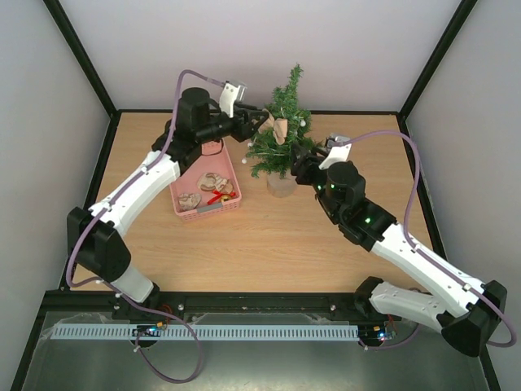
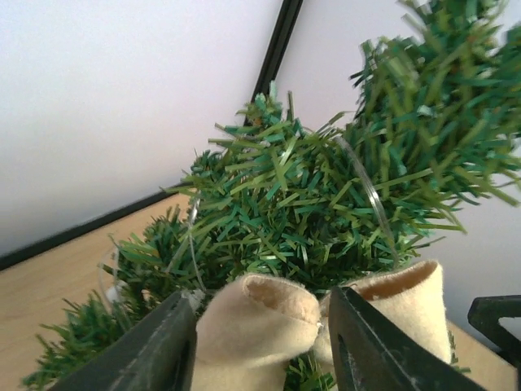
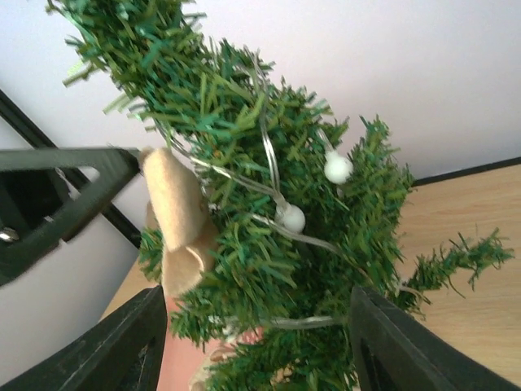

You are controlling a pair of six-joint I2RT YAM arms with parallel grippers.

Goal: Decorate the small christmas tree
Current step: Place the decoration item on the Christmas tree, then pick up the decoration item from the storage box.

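Counter (image 1: 269,252): pale wood, running from my bases at 6 o'clock to the far edge at 12.

Pink basket (image 1: 210,213): at about 10 o'clock from the counter's middle, just left of the tree's pot and apart from it. Beige ornaments (image 1: 213,181) and something red lie inside.

Right pincer (image 3: 256,326): comes in from 4 o'clock. It is spread wide, with the tree's lower branches between the two fingers (image 3: 122,350). It grips nothing. Whether the pads touch the needles, I cannot tell.

Pot (image 1: 282,186): small and pale, standing flat on the counter.

Small christmas tree (image 1: 283,134): upright in that pot, at about 12 o'clock from the counter's middle and well short of the far edge. Its pointed top rises in front of the back wall.

Light string (image 3: 269,151): thin clear wire looped through the branches, with two white bulbs (image 3: 338,167) on it.

Left pincer (image 2: 260,326): reaches in from 8 o'clock, above the basket's far end, to the tree's upper branches on their 9 o'clock side. It is drawn narrow and holds the beige bow.

Beige bow (image 2: 252,330): soft felt. One loop sits between my left fingers (image 2: 155,350), the other lies past the right-hand finger. It rests against the needles.

Wall (image 1: 244,41): pale, with black frame bars at 12 o'clock.
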